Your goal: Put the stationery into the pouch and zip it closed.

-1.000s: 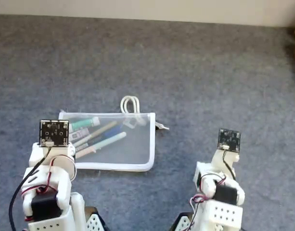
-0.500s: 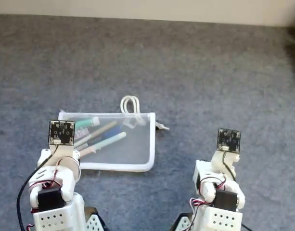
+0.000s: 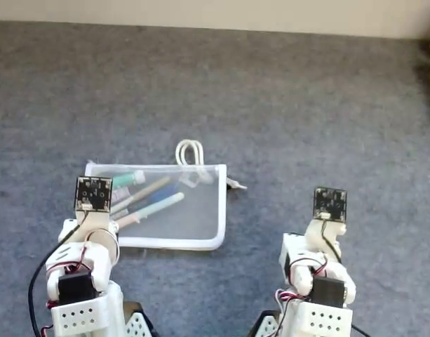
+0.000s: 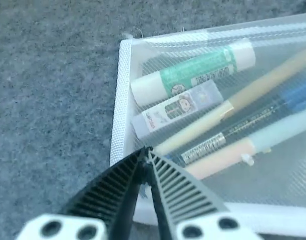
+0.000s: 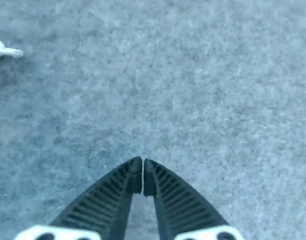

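Clear mesh pouch (image 3: 221,210) lies flat on the grey surface (image 3: 306,105), just ahead of the left arm. Stationery is inside it: glue stick (image 4: 192,72), pens (image 4: 262,85). Zip pull (image 3: 236,185) sticks out at the pouch end facing the right arm, white loop (image 3: 189,152) at the far edge. Left gripper (image 4: 145,156) is closed on nothing, tips over the pouch's edge by a corner; contact unclear. Right gripper (image 5: 143,167) is closed and empty over bare surface, well apart from the pouch.
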Tool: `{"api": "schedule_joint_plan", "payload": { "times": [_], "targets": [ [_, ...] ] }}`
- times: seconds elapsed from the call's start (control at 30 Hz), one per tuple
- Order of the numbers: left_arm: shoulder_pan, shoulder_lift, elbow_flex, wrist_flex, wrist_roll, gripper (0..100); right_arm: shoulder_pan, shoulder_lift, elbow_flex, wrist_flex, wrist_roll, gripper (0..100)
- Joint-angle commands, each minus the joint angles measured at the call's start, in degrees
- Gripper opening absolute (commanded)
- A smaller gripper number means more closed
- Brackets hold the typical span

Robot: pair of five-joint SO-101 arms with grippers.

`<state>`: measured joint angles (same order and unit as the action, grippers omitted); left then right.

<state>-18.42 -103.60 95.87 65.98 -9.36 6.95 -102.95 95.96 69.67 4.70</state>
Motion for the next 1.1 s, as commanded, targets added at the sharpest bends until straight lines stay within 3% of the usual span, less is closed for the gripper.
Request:
{"api": "schedule_joint_plan", "payload": {
  "times": [0.0,0.3,1.07],
  "targets": [
    [-0.57,-0.31,1.27,3.69,0.44,1,-0.84,0.57,6.02,-0.57,-0.62,0.5],
    [-0.92,-0.31,1.27,10.55,0.62,1,-0.57,0.57,6.9,-0.57,-0.26,0.5],
    [-0.75,-0.31,1.27,10.55,0.62,1,-0.57,0.57,6.9,-0.57,-0.26,0.5]
  ]
}}
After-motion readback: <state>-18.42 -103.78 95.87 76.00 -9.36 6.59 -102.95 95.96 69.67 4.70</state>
